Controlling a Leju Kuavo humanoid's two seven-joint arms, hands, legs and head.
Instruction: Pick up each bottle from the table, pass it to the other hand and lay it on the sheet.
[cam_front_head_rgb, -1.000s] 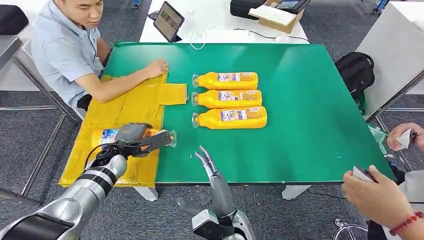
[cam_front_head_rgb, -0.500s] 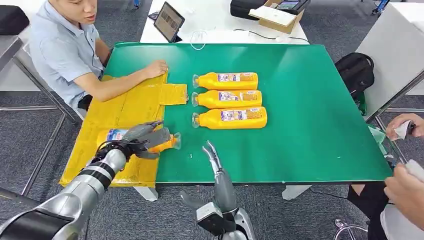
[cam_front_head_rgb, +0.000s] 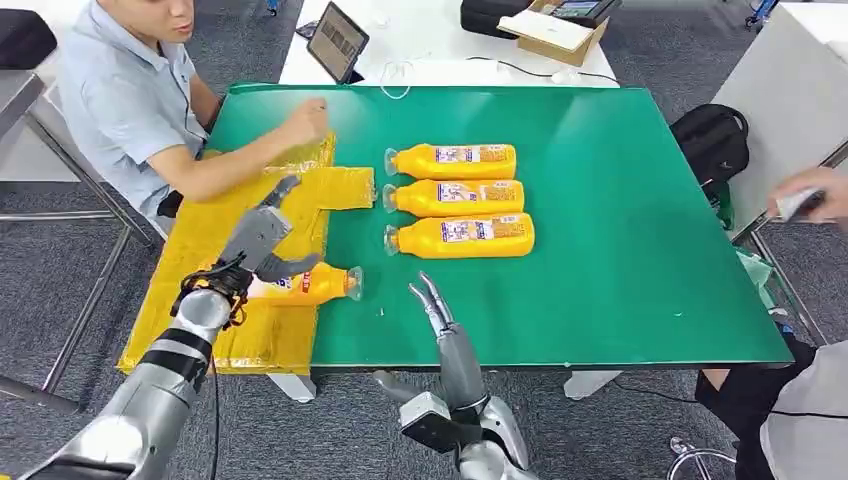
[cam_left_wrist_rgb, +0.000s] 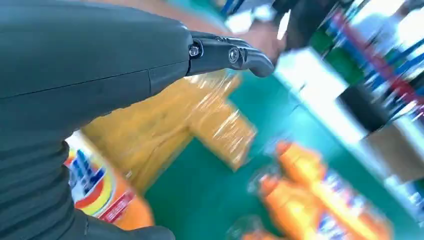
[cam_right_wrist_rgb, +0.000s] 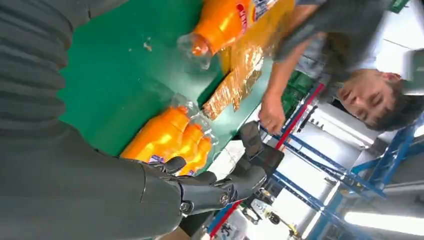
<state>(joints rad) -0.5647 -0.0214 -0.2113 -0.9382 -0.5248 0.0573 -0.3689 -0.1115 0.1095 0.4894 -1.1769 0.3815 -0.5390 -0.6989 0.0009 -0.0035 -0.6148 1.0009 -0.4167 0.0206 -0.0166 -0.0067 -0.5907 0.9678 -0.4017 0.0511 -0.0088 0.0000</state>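
Where the yellow sheet (cam_front_head_rgb: 255, 215) meets the green table (cam_front_head_rgb: 620, 230), we log one bottle (cam_front_head_rgb: 310, 285) lying flat, cap toward 3 o'clock, just at 5 o'clock of our left hand (cam_front_head_rgb: 262, 235), which is raised, fingers spread, holding nothing. Our right hand (cam_front_head_rgb: 437, 312) is empty, fingers extended. Three bottles (cam_front_head_rgb: 455, 198) lie at 1 o'clock. Left wrist view is blurred.

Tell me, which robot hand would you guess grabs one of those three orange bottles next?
Probably the right robot hand: it hangs open at the table's near edge, close to the nearest of the three bottles. The left robot hand is open above the bottle lying on the yellow sheet, farther away.
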